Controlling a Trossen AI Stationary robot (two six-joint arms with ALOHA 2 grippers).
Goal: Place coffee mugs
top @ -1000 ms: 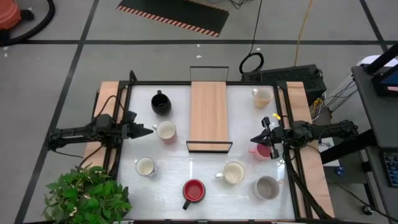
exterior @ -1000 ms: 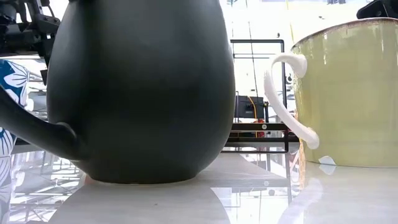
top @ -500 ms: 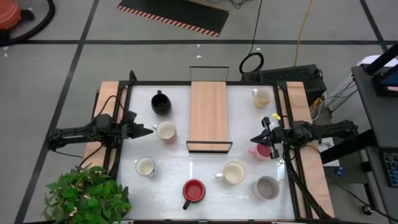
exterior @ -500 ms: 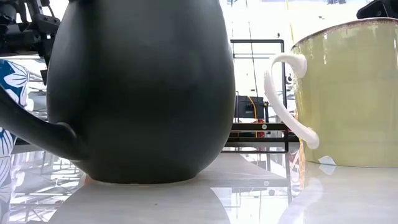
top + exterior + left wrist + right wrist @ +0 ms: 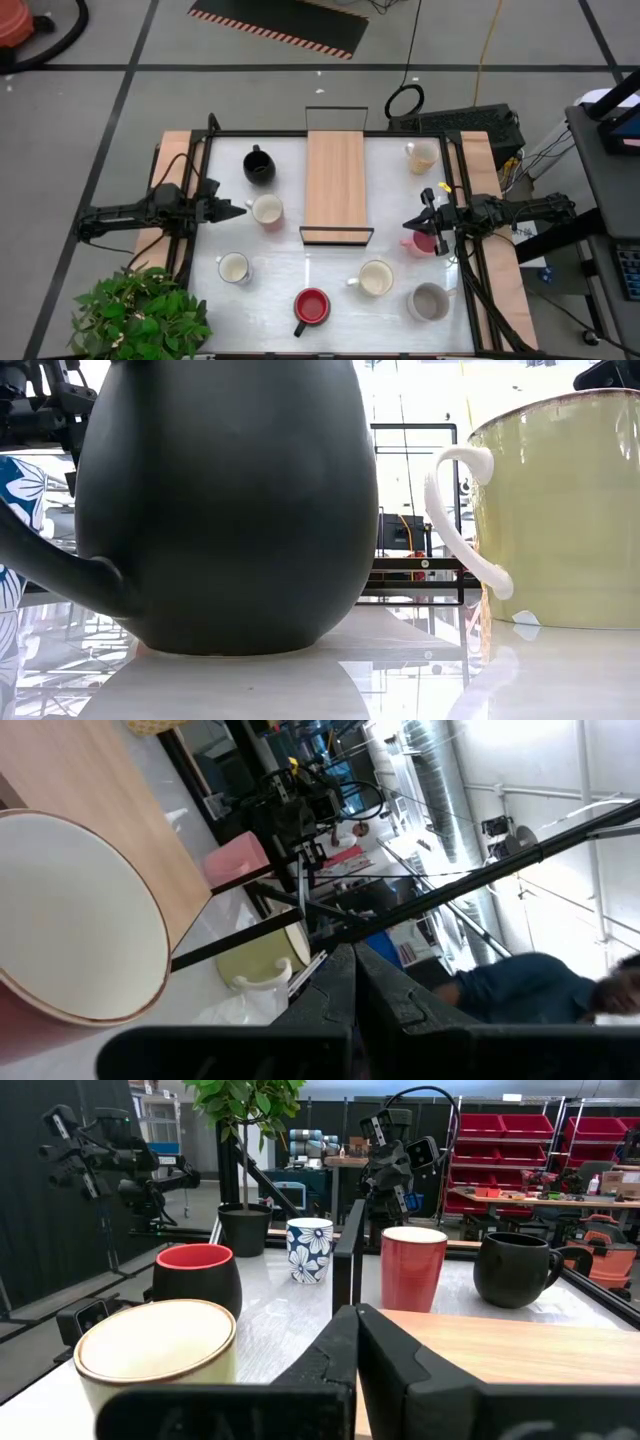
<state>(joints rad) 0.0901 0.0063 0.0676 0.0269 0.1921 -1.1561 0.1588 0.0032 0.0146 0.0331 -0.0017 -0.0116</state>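
Observation:
Eight mugs stand upright on the white table in the high view: black (image 5: 258, 165), cream with a pinkish wall (image 5: 267, 210), white (image 5: 233, 268), red (image 5: 312, 306), cream (image 5: 376, 278), grey (image 5: 430, 302), pink (image 5: 422, 243) and cream (image 5: 422, 155). My left gripper (image 5: 240, 210) is shut and points level at the pinkish-walled mug (image 5: 70, 920), just short of it. My right gripper (image 5: 409, 225) is shut and hangs over the pink mug's inner side, pointing at the tray. The low view is filled by the red mug's black outside (image 5: 220, 500) and a cream mug (image 5: 560, 510).
The long light-wood tray with a black wire frame (image 5: 336, 185) lies lengthwise in the table's middle, toward the far edge. A potted plant (image 5: 140, 315) stands at the near left corner. Wooden side boards (image 5: 478, 160) and a black rail frame border the table.

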